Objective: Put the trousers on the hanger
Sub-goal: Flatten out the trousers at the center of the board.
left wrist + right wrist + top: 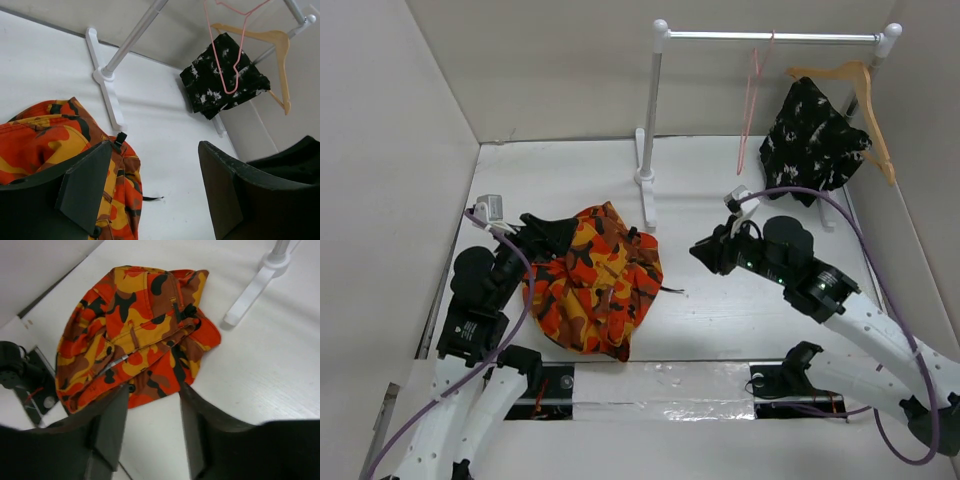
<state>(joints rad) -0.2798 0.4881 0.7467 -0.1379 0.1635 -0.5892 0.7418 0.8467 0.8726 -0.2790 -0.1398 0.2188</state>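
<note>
We see the trousers lying in a crumpled heap on the white tabletop, left of centre, with all of the cloth resting on the surface. The heap's far right edge lies just beside the near end of the foot under the left post of the clothes rack. A thin black cord pokes out of the heap on its right side.

The hanger hangs by its hook from the rack's rail at the far right, well apart from the trousers. Just to its right on the same rail, a wooden hanger carries a black-and-white garment.

The left claw sits at the far left edge of the heap. From its wrist camera, we find its fingers spread wide and released. One finger is over the orange cloth, and bare tabletop and the heap's edge show in the gap. We cannot tell whether that finger touches the fabric.

The right claw hovers above the bare tabletop to the right of the heap, pointing left toward it. Its fingers are also parted, with nothing between them, and the trousers fill the view beyond their tips.
</note>
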